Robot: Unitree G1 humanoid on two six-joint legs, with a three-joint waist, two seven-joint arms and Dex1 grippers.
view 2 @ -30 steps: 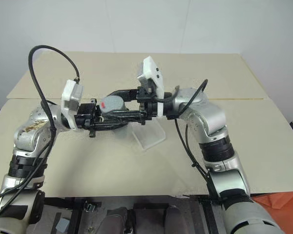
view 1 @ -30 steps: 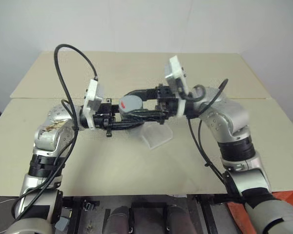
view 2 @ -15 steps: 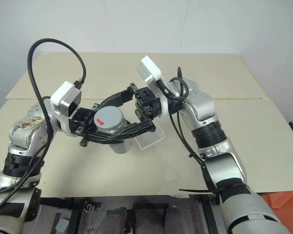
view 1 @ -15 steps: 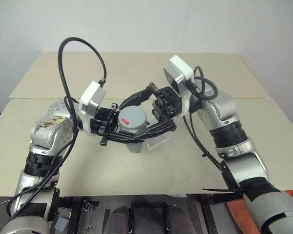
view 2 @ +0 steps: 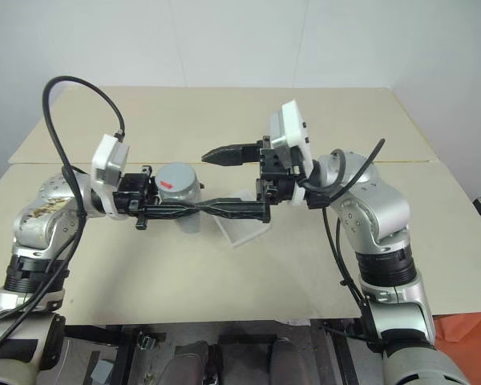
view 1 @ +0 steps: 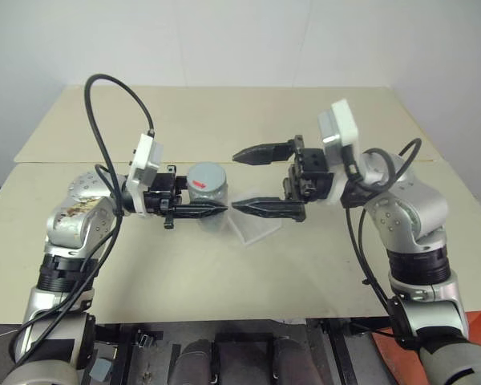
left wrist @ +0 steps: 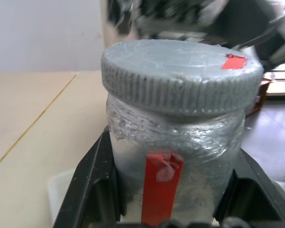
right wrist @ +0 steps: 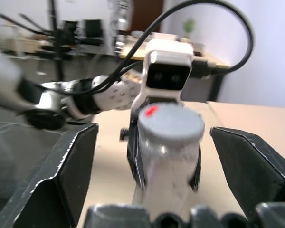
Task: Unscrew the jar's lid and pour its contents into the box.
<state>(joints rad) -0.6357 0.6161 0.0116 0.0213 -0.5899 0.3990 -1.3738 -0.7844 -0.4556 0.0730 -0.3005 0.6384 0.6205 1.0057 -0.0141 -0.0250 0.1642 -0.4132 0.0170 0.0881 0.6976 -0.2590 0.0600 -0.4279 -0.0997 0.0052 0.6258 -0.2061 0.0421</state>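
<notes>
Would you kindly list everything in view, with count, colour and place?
Small silver-grey cylindrical jar: one, red stripe on its label, held above the table.
Round grey screw lid: one, red mark on top, still on the jar.
Shallow clear plastic box: one, colourless, on the table under the arms.
Beige table: one, below everything.
Left gripper: black jaws shut on the jar's body.
Right gripper: black jaws open, facing the jar, apart from the lid.
</notes>
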